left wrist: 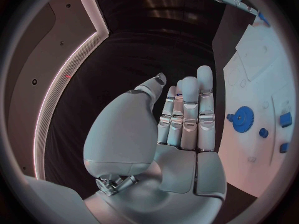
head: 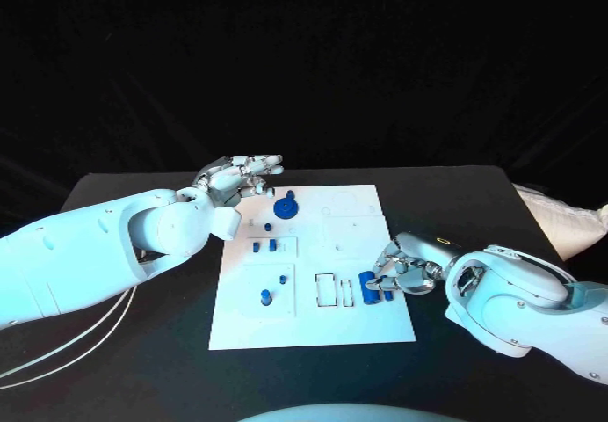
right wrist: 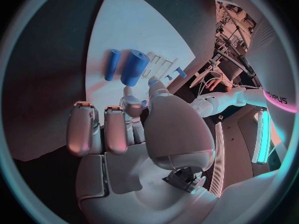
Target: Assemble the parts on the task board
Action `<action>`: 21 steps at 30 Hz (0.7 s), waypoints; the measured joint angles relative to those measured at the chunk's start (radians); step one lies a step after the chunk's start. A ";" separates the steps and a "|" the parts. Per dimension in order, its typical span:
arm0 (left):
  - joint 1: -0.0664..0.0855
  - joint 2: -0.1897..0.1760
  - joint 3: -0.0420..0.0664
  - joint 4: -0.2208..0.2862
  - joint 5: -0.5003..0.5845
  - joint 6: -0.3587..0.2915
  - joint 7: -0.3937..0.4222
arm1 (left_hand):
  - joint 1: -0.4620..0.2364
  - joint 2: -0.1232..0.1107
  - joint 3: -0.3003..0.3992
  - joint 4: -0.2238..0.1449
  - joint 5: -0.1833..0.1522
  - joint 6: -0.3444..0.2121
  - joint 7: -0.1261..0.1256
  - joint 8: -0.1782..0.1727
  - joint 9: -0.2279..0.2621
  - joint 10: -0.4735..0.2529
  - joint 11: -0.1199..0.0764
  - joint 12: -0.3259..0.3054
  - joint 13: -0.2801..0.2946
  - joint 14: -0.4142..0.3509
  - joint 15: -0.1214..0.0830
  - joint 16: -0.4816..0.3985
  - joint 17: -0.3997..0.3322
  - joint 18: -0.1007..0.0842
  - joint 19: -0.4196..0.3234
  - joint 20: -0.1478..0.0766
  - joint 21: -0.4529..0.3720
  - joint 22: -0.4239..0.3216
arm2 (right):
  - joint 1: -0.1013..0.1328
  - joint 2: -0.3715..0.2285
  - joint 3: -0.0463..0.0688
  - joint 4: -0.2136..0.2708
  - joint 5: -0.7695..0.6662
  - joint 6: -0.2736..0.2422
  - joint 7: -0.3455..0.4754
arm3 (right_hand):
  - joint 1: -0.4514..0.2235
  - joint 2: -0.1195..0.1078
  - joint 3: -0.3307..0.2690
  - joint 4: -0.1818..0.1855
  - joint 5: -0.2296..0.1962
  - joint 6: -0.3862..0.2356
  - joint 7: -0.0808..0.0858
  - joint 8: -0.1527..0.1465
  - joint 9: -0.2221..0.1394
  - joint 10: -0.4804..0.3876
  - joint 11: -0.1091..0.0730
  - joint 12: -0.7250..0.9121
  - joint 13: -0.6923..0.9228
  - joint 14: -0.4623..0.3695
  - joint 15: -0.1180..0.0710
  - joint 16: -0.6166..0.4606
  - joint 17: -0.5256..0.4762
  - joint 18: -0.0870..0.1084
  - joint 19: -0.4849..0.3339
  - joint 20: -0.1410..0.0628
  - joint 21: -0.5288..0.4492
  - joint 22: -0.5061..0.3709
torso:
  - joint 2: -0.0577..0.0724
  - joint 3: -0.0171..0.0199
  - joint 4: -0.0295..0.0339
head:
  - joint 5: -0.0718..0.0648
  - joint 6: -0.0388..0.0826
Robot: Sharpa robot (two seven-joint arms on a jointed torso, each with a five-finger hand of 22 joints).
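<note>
Counting one blue gear [head: 287, 208], two cylinders [head: 372, 287]; both robot hands [head: 241, 178] [head: 399, 268] empty, right fingers curled.

Dim scene, cool overhead light

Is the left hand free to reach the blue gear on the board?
Probably yes. The left hand is open beside the board's far corner, with nothing between it and the gear.

Right hand [right wrist: 134, 129] hovers over the task board [right wrist: 124, 30], fingers curled, near 2 blue cylinders [right wrist: 134, 67]
</note>
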 measured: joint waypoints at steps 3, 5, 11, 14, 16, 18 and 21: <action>0.000 0.000 0.000 0.000 0.000 0.000 0.000 | 0.000 0.000 0.000 0.000 0.000 0.000 0.000 0.000 0.000 0.000 0.000 0.000 0.000 0.000 0.000 0.000 0.000 0.000 0.000 0.000 0.000 0.000 | -0.003 0.009 0.000 -0.010 -0.009 0.010 -0.015 | 0.000 0.000 -0.005 0.005 0.000 0.000 0.000 0.004 0.002 0.000 0.000 0.007 0.009 0.000 0.000 0.001 0.004 0.000 0.000 0.000 0.000 0.003 | 0.000 -0.0005 0.0000 | 0.000 -0.001; -0.001 0.000 0.000 0.000 0.000 0.000 0.000 | 0.000 0.000 0.000 0.000 0.000 0.000 0.000 0.000 0.000 0.000 0.000 0.000 0.000 0.000 0.000 0.000 0.000 0.000 0.000 0.000 0.000 0.000 | -0.007 0.014 0.000 -0.016 -0.015 0.017 -0.025 | 0.000 0.000 -0.007 0.007 0.005 0.000 0.000 0.007 0.002 0.000 0.000 0.008 0.012 0.000 0.000 0.001 0.005 0.000 0.000 0.000 0.000 0.004 | 0.000 -0.0006 -0.0005 | 0.002 -0.002; -0.001 -0.002 0.000 0.000 0.000 0.000 0.000 | 0.000 0.000 0.000 0.000 0.000 0.000 0.000 0.000 0.000 0.000 0.000 0.000 0.000 0.000 0.000 0.000 0.000 0.000 0.000 0.000 0.000 0.000 | -0.017 0.028 -0.001 -0.024 -0.032 0.032 -0.047 | 0.005 0.005 -0.015 0.015 0.006 0.000 0.000 0.007 0.004 0.000 0.000 0.008 0.016 0.000 0.000 0.005 0.006 0.000 0.000 0.000 0.003 0.003 | 0.000 -0.0001 -0.0012 | 0.005 -0.005; -0.001 -0.002 0.000 0.000 0.000 0.000 -0.001 | 0.000 0.000 0.000 0.000 0.000 0.000 0.000 0.000 0.000 0.000 0.000 0.000 0.000 0.000 0.000 0.000 0.000 0.000 0.000 0.000 0.000 0.000 | -0.019 0.035 -0.001 -0.027 -0.039 0.039 -0.055 | 0.005 0.005 -0.016 0.016 0.006 0.000 0.000 0.007 0.005 0.000 0.000 0.008 0.016 0.000 0.000 0.005 0.006 0.000 0.000 0.000 0.004 0.003 | 0.000 -0.0001 -0.0012 | 0.006 -0.007; -0.001 -0.003 0.000 0.000 0.000 0.000 -0.001 | 0.000 0.000 0.000 0.000 0.000 0.000 0.000 0.000 0.000 0.000 0.000 0.000 0.000 0.000 0.000 0.000 0.000 0.000 0.000 0.000 0.000 0.000 | -0.020 0.039 0.000 -0.029 -0.044 0.042 -0.059 | 0.005 0.005 -0.016 0.016 0.006 0.000 0.000 0.007 0.005 0.000 0.000 0.008 0.017 0.000 0.000 0.005 0.007 0.000 0.000 0.000 0.003 0.005 | 0.000 -0.0001 -0.0012 | 0.006 -0.007; -0.001 -0.003 0.000 0.000 0.000 0.000 -0.001 | 0.000 0.000 0.000 0.000 0.000 0.000 0.000 0.000 0.000 0.000 0.000 0.000 0.000 0.000 0.000 0.000 0.000 0.000 0.000 0.000 0.000 0.000 | -0.022 0.047 0.000 -0.033 -0.048 0.046 -0.062 | 0.005 0.005 -0.017 0.017 0.006 0.000 0.000 0.011 0.006 0.000 0.000 0.008 0.018 0.000 0.000 0.005 0.007 0.000 0.000 0.000 0.003 0.005 | 0.000 -0.0002 -0.0012 | 0.006 -0.008; -0.001 -0.004 0.000 0.000 0.000 0.000 -0.001 | 0.000 0.000 0.000 0.000 0.000 0.000 0.000 0.000 0.000 0.000 0.000 0.000 0.000 0.000 0.000 0.000 0.000 0.000 0.000 0.000 0.000 0.000 | -0.028 0.055 0.000 -0.039 -0.053 0.051 -0.066 | 0.005 0.005 -0.019 0.019 0.006 0.000 0.000 0.011 0.006 0.000 0.000 0.008 0.019 0.000 0.000 0.005 0.007 0.000 0.000 0.000 0.003 0.005 | 0.001 -0.0002 -0.0012 | 0.006 -0.010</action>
